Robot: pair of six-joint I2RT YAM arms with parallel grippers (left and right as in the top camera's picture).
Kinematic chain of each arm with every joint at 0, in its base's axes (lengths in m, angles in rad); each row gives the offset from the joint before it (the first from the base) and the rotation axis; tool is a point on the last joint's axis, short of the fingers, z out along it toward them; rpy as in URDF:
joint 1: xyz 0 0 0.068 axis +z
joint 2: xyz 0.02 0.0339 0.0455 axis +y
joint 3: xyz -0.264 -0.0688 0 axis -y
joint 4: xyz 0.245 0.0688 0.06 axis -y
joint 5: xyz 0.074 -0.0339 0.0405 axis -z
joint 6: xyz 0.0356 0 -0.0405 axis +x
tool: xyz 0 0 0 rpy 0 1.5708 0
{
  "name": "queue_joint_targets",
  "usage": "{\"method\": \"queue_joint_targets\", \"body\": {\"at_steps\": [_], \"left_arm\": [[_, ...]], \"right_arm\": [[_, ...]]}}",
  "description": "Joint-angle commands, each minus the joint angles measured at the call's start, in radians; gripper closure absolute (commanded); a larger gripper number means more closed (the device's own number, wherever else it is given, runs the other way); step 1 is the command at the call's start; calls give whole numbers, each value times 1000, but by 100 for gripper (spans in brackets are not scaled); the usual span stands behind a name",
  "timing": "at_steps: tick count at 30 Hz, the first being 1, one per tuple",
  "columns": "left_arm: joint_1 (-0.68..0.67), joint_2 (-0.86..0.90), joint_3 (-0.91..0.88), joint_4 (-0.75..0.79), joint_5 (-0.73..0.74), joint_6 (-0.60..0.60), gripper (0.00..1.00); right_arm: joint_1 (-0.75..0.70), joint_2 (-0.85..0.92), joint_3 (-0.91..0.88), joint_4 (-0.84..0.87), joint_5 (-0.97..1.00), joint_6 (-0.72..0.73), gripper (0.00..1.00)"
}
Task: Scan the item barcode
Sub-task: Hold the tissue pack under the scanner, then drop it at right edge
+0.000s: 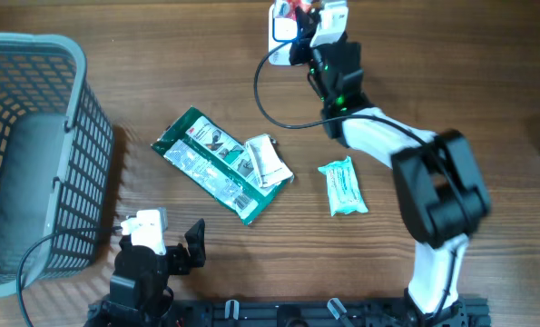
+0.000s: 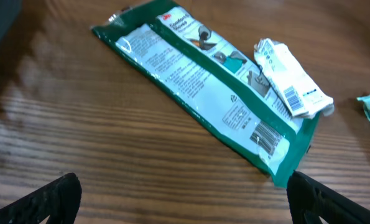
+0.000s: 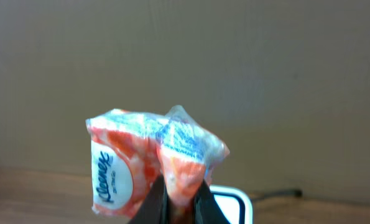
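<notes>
**Overhead:** tissue pack (image 1: 296,9) held aloft, just beside the scanner (image 1: 282,29). Green packet (image 1: 217,165) flat on the desk (image 1: 451,64), well apart from the scanner.

**Left wrist:** left gripper (image 2: 181,186) spread wide, empty, facing the green packet.

**Right wrist:** right gripper (image 3: 178,208) pinched shut on the tissue pack's crimped end, above the scanner. No barcode shows on the pack. Probably best to rotate the pack until its printed code faces the scanner, then hold it steady.

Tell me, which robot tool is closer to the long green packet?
Left. The left tool sits open just short of the green packet, facing it. The right tool is far off on the packet's other side, shut on a Kleenex pack.
</notes>
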Motion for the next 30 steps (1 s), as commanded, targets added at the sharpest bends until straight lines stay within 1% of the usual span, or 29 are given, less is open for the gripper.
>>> {"method": "queue_joint_targets", "body": {"at_steps": [1,6,11,14,17,18,19,20,22,24,25,26,27,28,29,30], "left_arm": [[-5,-5,-1,4,1,-8,0],[-5,-5,0,4,1,-8,0],[-5,-5,0,4,1,-8,0],[-5,-5,-1,4,1,-8,0],[-5,-5,-1,4,1,-8,0],[-5,-5,-1,4,1,-8,0],[-5,-5,-1,4,1,-8,0],[-5,-5,-1,4,1,-8,0],[-5,-5,-1,4,1,-8,0],[-5,-5,-1,4,1,-8,0],[-5,-5,-1,4,1,-8,0],[-5,-5,-1,4,1,-8,0],[-5,-5,-1,4,1,-8,0],[-5,-5,0,4,1,-8,0],[-5,-5,0,4,1,-8,0],[-5,-5,-1,4,1,-8,0]], "right_arm": [[8,120,12,105,35,-87,95],[8,200,64,101,35,-58,96],[7,202,114,101,36,-27,96],[4,158,118,123,76,14,96],[-33,56,118,63,229,-12,96],[-72,-20,118,-56,357,-73,96],[-98,-63,118,-146,453,-92,96],[-116,-85,118,-201,507,-95,96],[-210,-148,118,-448,690,-95,96],[-282,-154,118,-601,748,-94,96],[-335,-154,117,-728,753,-87,96],[-392,-153,113,-839,753,-29,96],[-453,-153,109,-964,746,74,96],[-503,-153,109,-1058,721,145,96],[-561,-153,109,-1151,666,211,96],[-608,-153,109,-1207,607,254,96]]}}
